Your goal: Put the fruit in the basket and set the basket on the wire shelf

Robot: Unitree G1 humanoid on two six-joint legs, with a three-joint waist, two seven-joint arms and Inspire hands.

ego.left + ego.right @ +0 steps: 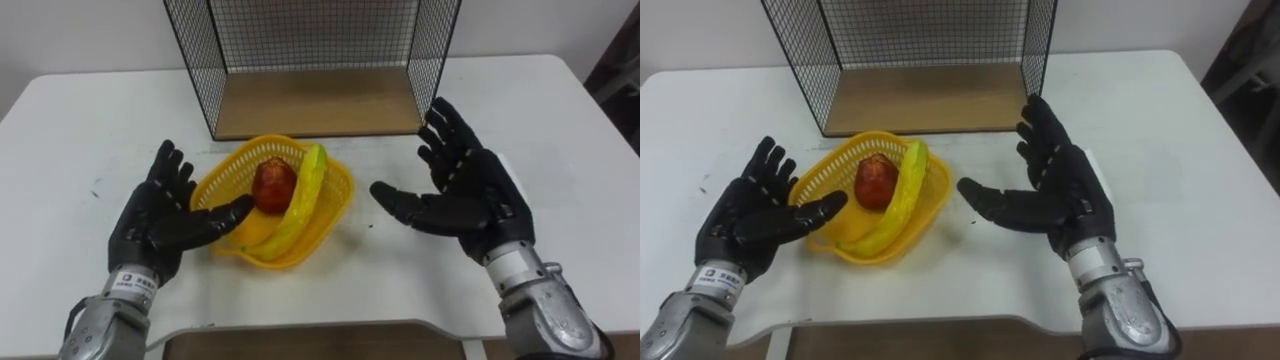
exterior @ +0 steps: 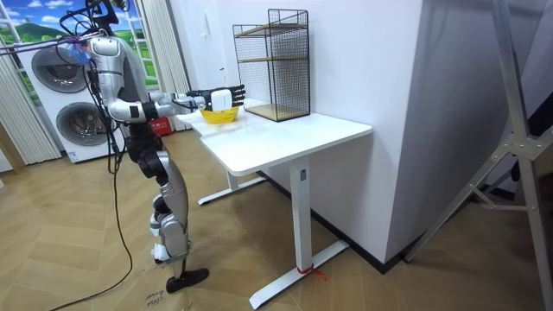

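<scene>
A yellow plastic basket (image 1: 335, 205) (image 1: 931, 205) sits on the white table, just in front of the wire shelf. Inside it lie a red apple (image 1: 273, 185) (image 1: 876, 181) and a yellow-green banana (image 1: 298, 204) (image 1: 897, 195) that leans across the rim. My left hand (image 1: 160, 218) (image 1: 748, 217) is open to the left of the basket, its thumb close to the rim. My right hand (image 1: 462, 190) (image 1: 1055, 188) is open to the right of the basket, apart from it, palm facing in. In the room view I stand at the table's end with both arms out over the basket (image 2: 218, 114).
The black wire shelf (image 1: 192, 50) (image 1: 800, 60) (image 2: 275, 65) with a wooden bottom board (image 1: 315, 103) stands at the back of the white table (image 1: 70, 170) (image 2: 285, 134). The table's front edge runs just below my wrists. Washing machines (image 2: 56, 86) stand behind me.
</scene>
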